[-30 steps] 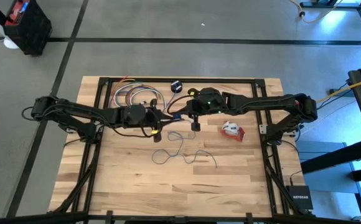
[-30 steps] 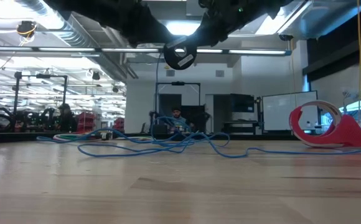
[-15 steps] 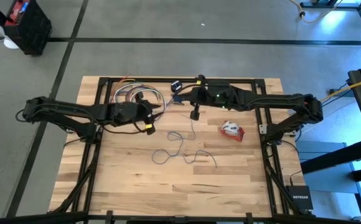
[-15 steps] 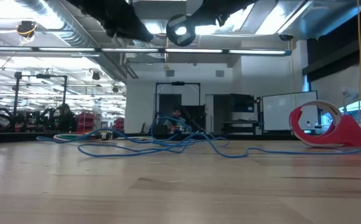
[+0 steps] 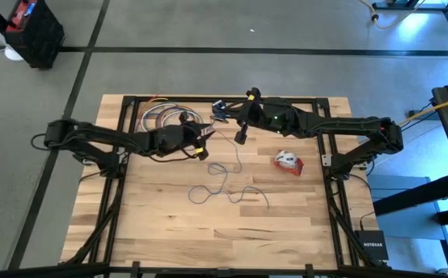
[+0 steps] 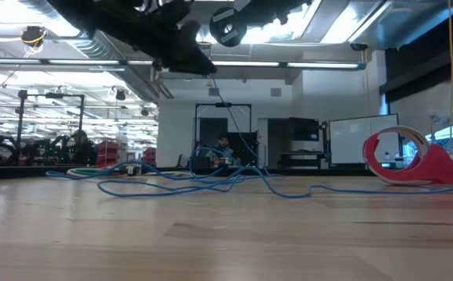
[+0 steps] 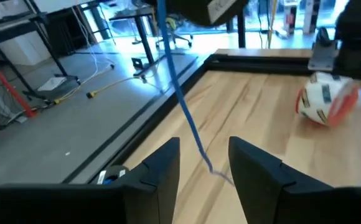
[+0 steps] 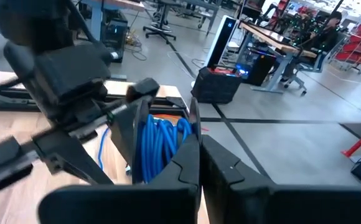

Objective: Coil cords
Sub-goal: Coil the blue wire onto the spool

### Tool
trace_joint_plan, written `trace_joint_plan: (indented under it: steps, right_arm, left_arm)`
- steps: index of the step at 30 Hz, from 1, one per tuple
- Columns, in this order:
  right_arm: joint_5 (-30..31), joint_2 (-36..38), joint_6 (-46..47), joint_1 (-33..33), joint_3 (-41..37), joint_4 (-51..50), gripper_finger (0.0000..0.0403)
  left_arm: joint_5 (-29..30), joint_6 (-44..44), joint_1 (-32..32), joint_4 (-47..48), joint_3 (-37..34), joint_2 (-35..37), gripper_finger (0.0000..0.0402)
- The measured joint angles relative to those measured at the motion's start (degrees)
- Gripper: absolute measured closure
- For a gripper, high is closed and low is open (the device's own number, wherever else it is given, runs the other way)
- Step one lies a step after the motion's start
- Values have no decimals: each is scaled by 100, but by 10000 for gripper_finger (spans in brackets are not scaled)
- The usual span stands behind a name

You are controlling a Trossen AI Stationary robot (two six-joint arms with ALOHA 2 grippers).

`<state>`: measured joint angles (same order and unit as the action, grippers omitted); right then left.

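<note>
The thin blue cord lies in a loose tangle (image 5: 224,189) on the wooden table, and one strand (image 6: 225,109) rises from it to the black round puck (image 6: 226,27), which hangs high above the table. My right gripper (image 8: 199,155) is shut up there, at the table's far middle (image 5: 228,116), with wound blue loops (image 8: 159,146) beside its fingers. My left gripper (image 7: 202,155) is open, just left of the puck (image 5: 202,148). The rising strand (image 7: 187,118) shows beyond the gap between its fingers, untouched. A red-and-white bundle (image 5: 288,161) rests on the table to the right. My right gripper is shut at the wound blue loops of the cord (image 8: 168,143), coming in nearly level from the table's right. Its own fingers hide what lies between them. The loops and the puck are lifted clear, and one strand hangs down to the tangle on the table.
A coil of coloured cables (image 5: 166,117) lies at the far left of the table, with a small dark object (image 5: 218,106) by the far edge. The near half of the table (image 5: 224,232) is bare wood. The table's black frame runs along its edges.
My right gripper has risen, carrying the puck higher above the table; the strand down to the tangle now slants. My left gripper drew back toward the table's left, then came right and toward the far edge again, ending beside the hanging strand.
</note>
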<state>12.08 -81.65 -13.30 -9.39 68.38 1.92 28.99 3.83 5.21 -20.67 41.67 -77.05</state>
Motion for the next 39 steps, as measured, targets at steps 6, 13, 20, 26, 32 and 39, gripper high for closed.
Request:
trace_joint_plan:
  steps: [6,13,20,26,32,39]
  right_arm:
    - [-2,-2,-2,2,-2,-67,399]
    - [-2,-2,1,2,-2,38,399]
    - [-215,-72,279,1,-9,363,398]
    - [-215,-383,393,0,-11,745,398]
    - [-206,-720,389,0,-11,1340,398]
    - [32,-872,231,2,-11,1361,398]
  left_arm:
    - [9,-177,144,-256,0,-366,279]
    - [7,-153,199,-231,0,-438,391]
    - [3,-215,195,-513,1,-699,398]
    - [-222,-218,91,-1212,46,-1096,396]
    - [-268,-190,-136,-1698,66,-1060,396]
    - [-267,-11,-385,-1929,138,-1037,397]
